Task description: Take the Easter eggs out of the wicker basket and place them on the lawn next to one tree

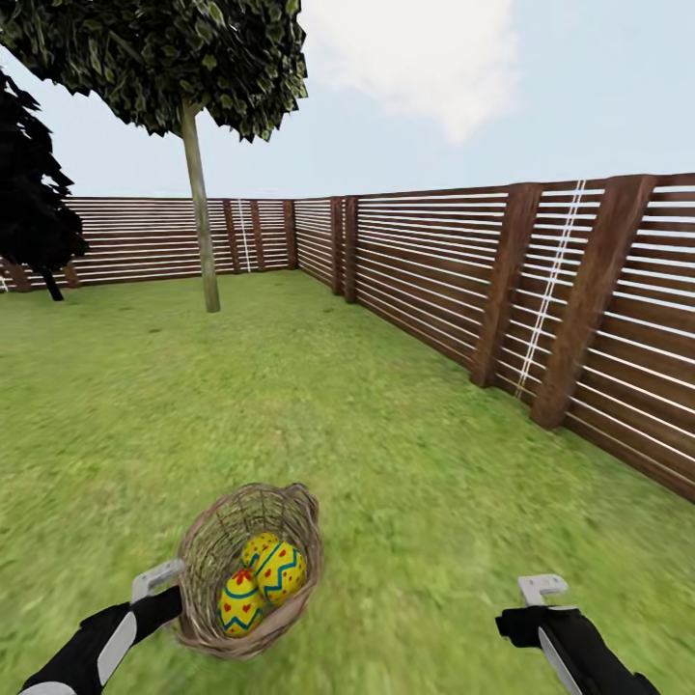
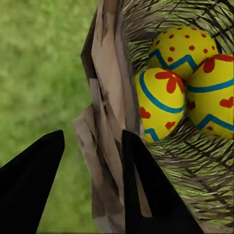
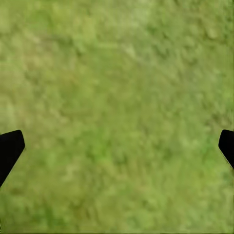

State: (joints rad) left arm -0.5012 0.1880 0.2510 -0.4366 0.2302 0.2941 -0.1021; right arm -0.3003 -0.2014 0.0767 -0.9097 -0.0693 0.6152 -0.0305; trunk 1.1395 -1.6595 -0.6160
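Your left gripper (image 2: 92,187) is pinching the woven basket (image 1: 208,550) wall, one finger inside, one outside. Three zigzag-banded eggs (image 2: 161,105) are sitting in it, bunched together. Your right gripper (image 3: 117,146) is hanging spread wide over bare lawn (image 1: 405,463). One thin-trunked tree (image 1: 200,212) is standing well ahead, slatted fence (image 1: 463,280) running along the right.

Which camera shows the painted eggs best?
The left wrist view: the three Easter eggs appear big, zigzags and red dots clear, inside the wicker basket. The head view shows them small; the right wrist view shows lawn.
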